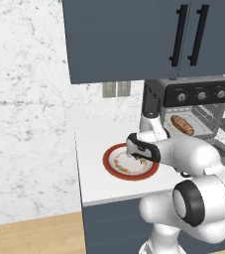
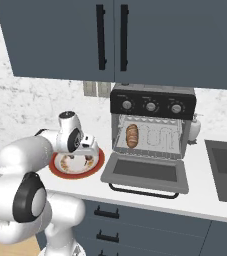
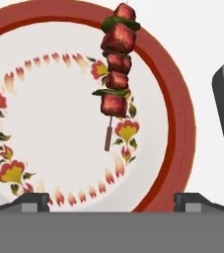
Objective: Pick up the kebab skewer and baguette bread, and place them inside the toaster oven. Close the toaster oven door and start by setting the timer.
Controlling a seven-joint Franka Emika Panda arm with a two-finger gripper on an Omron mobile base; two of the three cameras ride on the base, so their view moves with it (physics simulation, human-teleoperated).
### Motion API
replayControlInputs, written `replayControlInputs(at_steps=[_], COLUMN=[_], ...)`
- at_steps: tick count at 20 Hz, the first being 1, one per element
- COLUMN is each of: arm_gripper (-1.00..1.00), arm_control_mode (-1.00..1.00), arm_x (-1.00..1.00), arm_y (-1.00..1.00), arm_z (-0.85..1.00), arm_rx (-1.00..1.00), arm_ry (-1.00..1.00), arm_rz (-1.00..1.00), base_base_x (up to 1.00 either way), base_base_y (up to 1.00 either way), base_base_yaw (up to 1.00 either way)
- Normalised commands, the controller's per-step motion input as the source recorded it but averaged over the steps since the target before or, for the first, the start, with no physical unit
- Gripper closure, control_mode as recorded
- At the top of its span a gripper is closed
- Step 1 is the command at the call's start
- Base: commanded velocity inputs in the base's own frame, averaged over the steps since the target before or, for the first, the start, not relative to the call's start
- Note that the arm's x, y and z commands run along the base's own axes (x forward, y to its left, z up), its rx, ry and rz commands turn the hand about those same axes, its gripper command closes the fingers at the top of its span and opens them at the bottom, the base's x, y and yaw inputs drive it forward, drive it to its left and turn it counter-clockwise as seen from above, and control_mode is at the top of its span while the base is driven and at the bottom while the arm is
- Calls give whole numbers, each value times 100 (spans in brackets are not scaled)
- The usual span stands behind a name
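One kebab skewer [image 3: 115,64] on one plate [image 3: 180,113], one baguette bread [image 2: 132,136] – apparently inside toaster oven [image 2: 152,125]

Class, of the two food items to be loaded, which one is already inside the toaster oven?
The baguette bread, lying on the toaster oven rack; the kebab skewer lies on the plate.

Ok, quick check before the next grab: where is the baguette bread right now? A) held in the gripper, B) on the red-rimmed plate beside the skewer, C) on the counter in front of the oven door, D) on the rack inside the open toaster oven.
D: the baguette bread lies inside the toaster oven, whose door is folded down.
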Motion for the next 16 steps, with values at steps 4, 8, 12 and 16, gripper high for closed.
replayControlInputs(at_steps=[4, 8, 12, 16], arm_gripper=[-100, -100, -100, -100], arm_control_mode=[-100, -100, -100, -100], arm_x=[1, 8, 25, 23], arm_y=[0, 0, 0, 0], arm_z=[-28, -25, -15, -6], arm_rx=[0, 1, 3, 2], arm_ry=[0, 0, 0, 0], arm_rz=[0, 0, 0, 0], base_base_x=[0, 0, 0, 0], base_base_y=[0, 0, 0, 0], base_base_yaw=[0, 0, 0, 0])
